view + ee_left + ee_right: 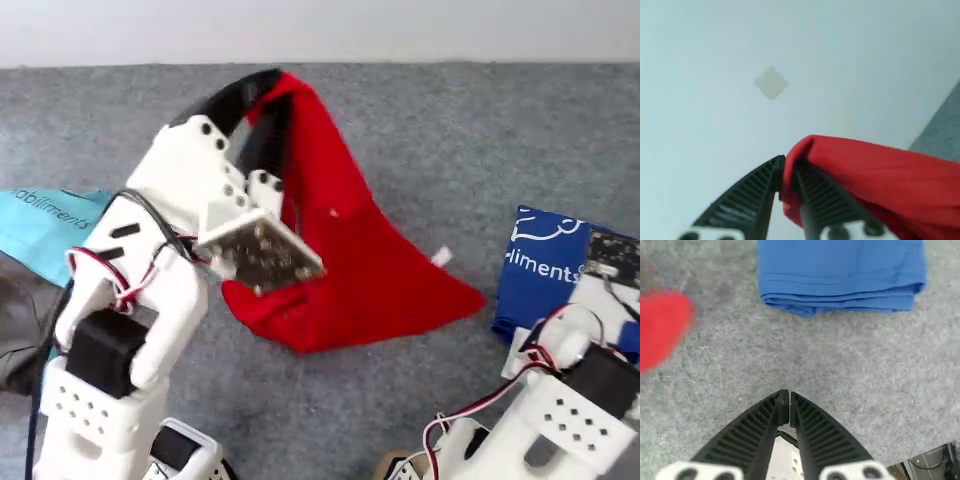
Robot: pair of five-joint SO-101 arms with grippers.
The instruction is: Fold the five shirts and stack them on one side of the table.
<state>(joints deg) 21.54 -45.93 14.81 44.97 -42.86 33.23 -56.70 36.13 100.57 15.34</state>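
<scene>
Fingers (749, 196) of the left gripper (782, 165) pinch the red shirt (350, 260) by its edge, raised at 12 o'clock, tail on the table (480, 130) centre; right gripper (788, 399) closed empty near the blue shirt (840, 270) at 3 o'clock; cloth looks light and limp, best gripped at corners.

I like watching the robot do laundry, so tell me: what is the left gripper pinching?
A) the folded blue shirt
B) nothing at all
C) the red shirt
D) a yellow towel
C: the left gripper is shut on a fold of the red shirt, holding one end up while the rest drapes down to the table.
</scene>
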